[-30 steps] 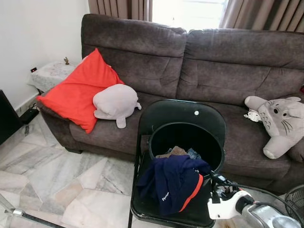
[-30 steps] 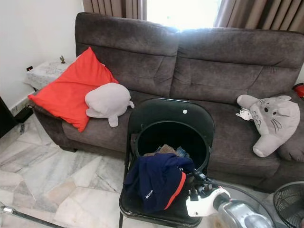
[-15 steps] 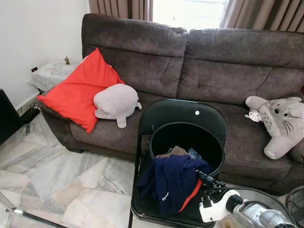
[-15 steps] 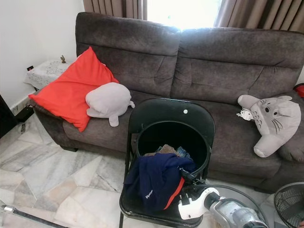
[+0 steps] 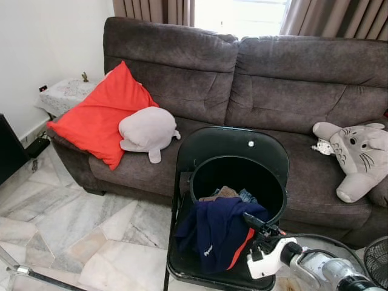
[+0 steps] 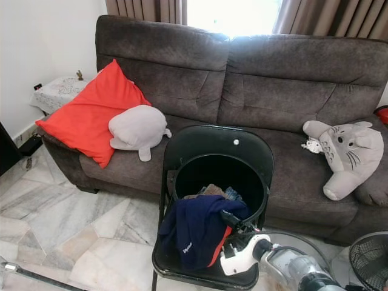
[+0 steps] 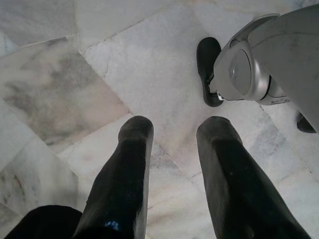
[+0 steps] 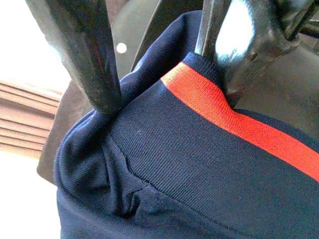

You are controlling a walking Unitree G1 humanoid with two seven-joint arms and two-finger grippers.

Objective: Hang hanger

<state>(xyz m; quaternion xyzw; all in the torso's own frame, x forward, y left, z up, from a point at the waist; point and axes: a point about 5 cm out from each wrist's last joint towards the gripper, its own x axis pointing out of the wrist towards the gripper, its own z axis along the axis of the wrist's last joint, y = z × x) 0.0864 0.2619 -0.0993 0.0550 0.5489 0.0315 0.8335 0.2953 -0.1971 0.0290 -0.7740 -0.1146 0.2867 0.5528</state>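
step: reaching for garment, no hanger seen | right gripper (image 5: 250, 220) fingers apart, pressing navy red-striped shirt (image 5: 215, 233) at black bucket's (image 5: 276, 203) 6 o'clock rim | left gripper (image 7: 172, 149) fingers apart above marble floor (image 7: 75, 74) | next: pinch fabric, lift

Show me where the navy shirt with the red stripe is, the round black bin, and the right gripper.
Navy shirt with red stripe (image 5: 215, 233): left eye view, middle of the draped cloth.
Round black bin (image 5: 277, 195): left eye view, right rim.
Right gripper (image 5: 250, 220): left eye view, fingertips, at the shirt.
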